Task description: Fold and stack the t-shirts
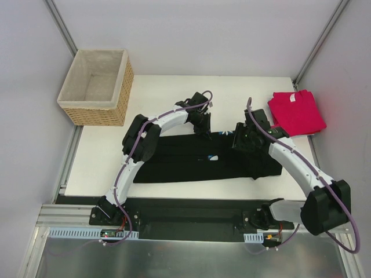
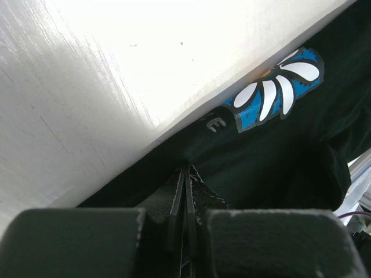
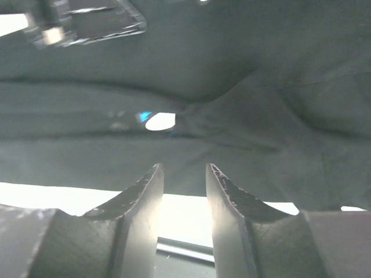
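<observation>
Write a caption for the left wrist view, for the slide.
Left tool shut, pinching the edge of the black t-shirt near its blue daisy print on the white table.

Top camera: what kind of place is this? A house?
Probably a robot test booth, not a house. Two robot arms are bolted to the near edge of a white table, plain panels on metal rails wall it in, and a black shirt, a red shirt and a basket are set out.

Arches left arm (image 1: 168, 120) and right arm (image 1: 295, 162) forward, clamps left gripper (image 2: 185, 171) fingers (image 2: 178, 194) shut on the black t-shirt (image 1: 185, 163), holds right gripper (image 3: 182, 168) fingers (image 3: 148, 191) partly apart.
</observation>
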`<state>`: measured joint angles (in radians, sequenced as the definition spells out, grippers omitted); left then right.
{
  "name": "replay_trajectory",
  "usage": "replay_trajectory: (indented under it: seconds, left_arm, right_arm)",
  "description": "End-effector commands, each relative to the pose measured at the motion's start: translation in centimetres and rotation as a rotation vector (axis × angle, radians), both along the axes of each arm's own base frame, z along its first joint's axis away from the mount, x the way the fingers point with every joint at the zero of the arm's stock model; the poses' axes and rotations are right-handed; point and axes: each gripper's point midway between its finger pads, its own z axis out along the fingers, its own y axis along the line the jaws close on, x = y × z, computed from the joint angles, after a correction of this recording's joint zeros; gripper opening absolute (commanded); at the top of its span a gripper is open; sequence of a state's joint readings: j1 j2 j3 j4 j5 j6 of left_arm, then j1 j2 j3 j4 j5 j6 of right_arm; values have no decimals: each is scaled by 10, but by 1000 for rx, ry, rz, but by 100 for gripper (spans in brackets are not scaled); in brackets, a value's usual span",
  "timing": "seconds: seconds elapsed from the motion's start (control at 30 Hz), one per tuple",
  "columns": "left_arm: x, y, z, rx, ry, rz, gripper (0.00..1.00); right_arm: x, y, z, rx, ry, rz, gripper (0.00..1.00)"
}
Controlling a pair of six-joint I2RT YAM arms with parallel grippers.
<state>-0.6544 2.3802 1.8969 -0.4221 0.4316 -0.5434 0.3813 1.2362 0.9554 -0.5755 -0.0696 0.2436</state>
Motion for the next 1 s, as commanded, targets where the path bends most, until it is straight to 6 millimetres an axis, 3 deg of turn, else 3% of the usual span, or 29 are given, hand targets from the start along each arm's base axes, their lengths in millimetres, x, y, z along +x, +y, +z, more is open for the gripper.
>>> replay_trajectory:
  seconds: [0.0,0.17,0.33,0.8,0.97]
  left_arm:
    - [-15,14,-26,89,36,4,0]
    - [-18,19,-26,98,37,5,0]
    - [-19,24,-26,106,35,5,0]
    - [-13,37,-25,113,28,13,0]
    - [-15,43,-25,118,35,19,0]
  right_arm:
    - [24,-6,-23,-74,22,-55,39]
    - [46,-4,-38,-117,55,-41,40]
    - [58,-21,-50,-165,79,-80,40]
    - [68,-24,-10,-170,3,-77,41]
    - [79,-26,-15,-207,5,-66,40]
